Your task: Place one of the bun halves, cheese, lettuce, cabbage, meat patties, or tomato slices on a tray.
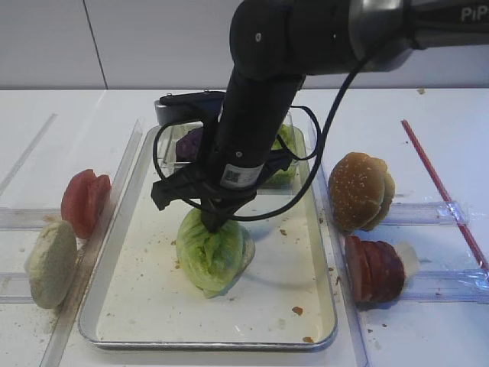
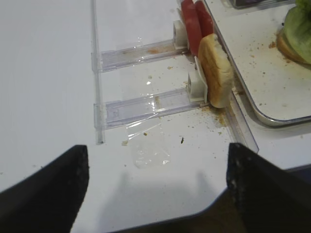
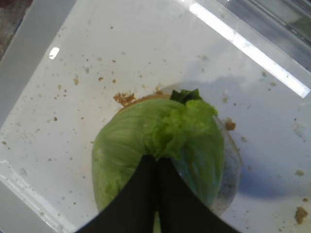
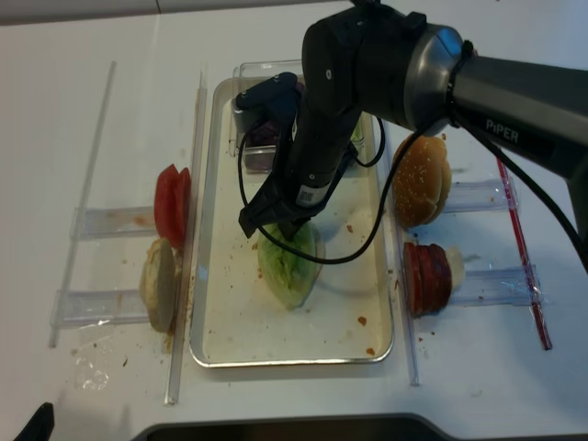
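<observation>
A pale green lettuce leaf (image 1: 214,256) (image 3: 126,150) (image 4: 290,266) lies in the middle of the metal tray (image 1: 137,306) (image 3: 73,58) (image 4: 211,344). A tan bun edge (image 2: 287,44) shows under it. My right gripper (image 1: 218,220) (image 3: 158,159) (image 4: 287,234) points down onto the leaf's top, its black jaws shut with their tips pressed on the lettuce. My left gripper (image 2: 158,150) hangs open over the bare table at the front left, well away from the tray (image 2: 262,97), with nothing between its fingers.
Clear racks left of the tray hold tomato slices (image 1: 84,200) (image 2: 194,24) and a bun half (image 1: 52,261) (image 2: 214,68). On the right stand a sesame bun (image 1: 361,191) and meat patties (image 1: 374,269). A clear tub with purple cabbage (image 1: 187,141) sits at the tray's back. A red stick (image 1: 443,191) lies far right.
</observation>
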`<state>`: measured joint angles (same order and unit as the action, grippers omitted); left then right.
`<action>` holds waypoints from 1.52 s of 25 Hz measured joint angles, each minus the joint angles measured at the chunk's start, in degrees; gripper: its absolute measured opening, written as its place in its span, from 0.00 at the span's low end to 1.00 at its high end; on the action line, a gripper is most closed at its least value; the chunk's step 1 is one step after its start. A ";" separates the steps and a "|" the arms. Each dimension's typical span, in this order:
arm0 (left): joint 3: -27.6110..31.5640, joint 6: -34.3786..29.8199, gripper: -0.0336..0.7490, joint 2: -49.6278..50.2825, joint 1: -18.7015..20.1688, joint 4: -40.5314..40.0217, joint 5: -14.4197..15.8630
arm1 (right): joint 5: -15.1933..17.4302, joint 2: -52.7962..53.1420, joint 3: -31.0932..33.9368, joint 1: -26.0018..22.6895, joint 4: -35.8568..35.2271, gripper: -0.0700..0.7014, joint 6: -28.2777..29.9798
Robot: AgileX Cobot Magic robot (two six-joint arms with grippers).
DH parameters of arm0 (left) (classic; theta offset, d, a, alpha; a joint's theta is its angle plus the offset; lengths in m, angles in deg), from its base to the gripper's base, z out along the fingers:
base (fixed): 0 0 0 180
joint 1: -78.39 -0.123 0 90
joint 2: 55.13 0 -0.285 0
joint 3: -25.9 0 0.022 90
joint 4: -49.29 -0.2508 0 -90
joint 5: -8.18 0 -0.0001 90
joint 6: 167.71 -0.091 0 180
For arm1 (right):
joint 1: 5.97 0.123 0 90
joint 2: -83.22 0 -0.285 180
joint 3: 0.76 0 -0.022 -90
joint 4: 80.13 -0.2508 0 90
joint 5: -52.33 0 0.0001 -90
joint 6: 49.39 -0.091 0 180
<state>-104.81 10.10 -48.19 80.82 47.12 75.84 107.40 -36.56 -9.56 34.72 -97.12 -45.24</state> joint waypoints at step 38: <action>0.00 0.00 0.72 0.00 0.00 0.00 0.00 | 14.53 -0.32 -14.34 0.00 2.06 0.71 -4.15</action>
<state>-104.81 10.10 -48.19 80.82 47.12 75.84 121.93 -36.88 -23.89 34.72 -95.06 -49.39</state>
